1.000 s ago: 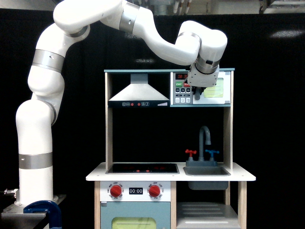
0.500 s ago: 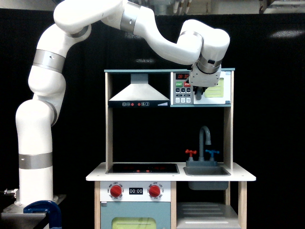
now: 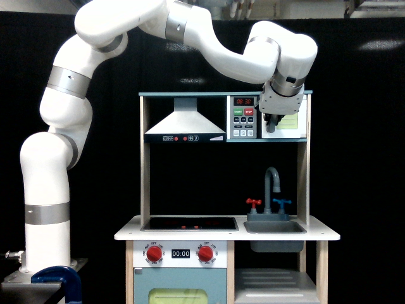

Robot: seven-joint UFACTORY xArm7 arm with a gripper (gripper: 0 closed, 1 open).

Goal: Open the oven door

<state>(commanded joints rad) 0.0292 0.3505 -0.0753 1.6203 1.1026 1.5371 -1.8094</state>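
Oven door (image 3: 290,120): white, with pale yellow-green window, at top right of toy kitchen (image 3: 144,190), right of keypad panel (image 3: 243,118). Swung partly outward, appearing narrow. Gripper (image 3: 271,126) at door's left edge, over the handle; finger spread impossible to tell. Below: faucet (image 3: 273,183) and sink (image 3: 274,227).

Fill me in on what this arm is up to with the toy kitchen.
A white robot arm is reaching to the top right of the toy kitchen, where the small white oven door with the pale yellow-green window sits beside a button panel. Its claw hangs at the door's left edge, where the handle would be. Whether the claw is shut on the handle cannot be told from this view. The door looks narrower than a full square, so it may be partly swung open.
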